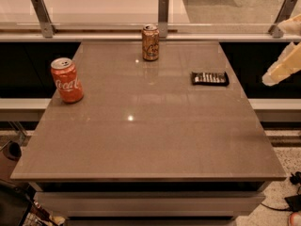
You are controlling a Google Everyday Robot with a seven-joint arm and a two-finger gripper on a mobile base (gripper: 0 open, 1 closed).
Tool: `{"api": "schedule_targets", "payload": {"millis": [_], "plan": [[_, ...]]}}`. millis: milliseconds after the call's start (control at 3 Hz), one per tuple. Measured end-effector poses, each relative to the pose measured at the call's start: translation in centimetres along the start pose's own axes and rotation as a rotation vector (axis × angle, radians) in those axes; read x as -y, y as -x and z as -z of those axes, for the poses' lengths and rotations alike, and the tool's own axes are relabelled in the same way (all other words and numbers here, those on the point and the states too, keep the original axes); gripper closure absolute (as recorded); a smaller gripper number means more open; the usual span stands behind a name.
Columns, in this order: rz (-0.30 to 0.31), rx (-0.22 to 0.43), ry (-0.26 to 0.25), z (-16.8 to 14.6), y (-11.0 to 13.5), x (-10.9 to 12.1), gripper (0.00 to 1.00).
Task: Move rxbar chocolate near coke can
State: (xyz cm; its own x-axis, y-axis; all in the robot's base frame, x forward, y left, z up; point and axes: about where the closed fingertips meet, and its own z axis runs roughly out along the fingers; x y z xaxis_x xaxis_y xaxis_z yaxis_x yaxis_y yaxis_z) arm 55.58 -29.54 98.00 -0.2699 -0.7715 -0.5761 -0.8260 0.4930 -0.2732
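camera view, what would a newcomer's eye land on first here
The red coke can stands out at the left edge of the grey table, with a brown-orange patterned can upright at the far edge. The dark rxbar chocolate lies flat on the right side, and the pale claw hovers off the table's right edge.

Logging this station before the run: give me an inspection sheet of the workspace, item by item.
Surface: glossy grey-brown table, light glare near its middle.
Job's things: rxbar lies flat near the right edge; coke can stands upright near the left edge, far from the bar.
Clutter: brown-orange can upright at the far edge.
Grippers: gripper hangs off the table's right side, apart from the rxbar.
Cables: dark cable on the floor, lower right.
Surroundings: glass rail on metal posts behind the table.
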Motion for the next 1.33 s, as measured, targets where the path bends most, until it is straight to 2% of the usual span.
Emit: {"api": "schedule_targets", "payload": {"millis": [667, 1000, 1333], "plan": [[-0.068, 0.027, 0.107, -5.4, -3.0, -0.7, 0.00], [-0.077, 0.053, 0.131, -7.7, -3.1, -0.2, 0.00], [-0.081, 0.097, 0.148, -10.0, -2.1, 1.1, 0.00]]}}
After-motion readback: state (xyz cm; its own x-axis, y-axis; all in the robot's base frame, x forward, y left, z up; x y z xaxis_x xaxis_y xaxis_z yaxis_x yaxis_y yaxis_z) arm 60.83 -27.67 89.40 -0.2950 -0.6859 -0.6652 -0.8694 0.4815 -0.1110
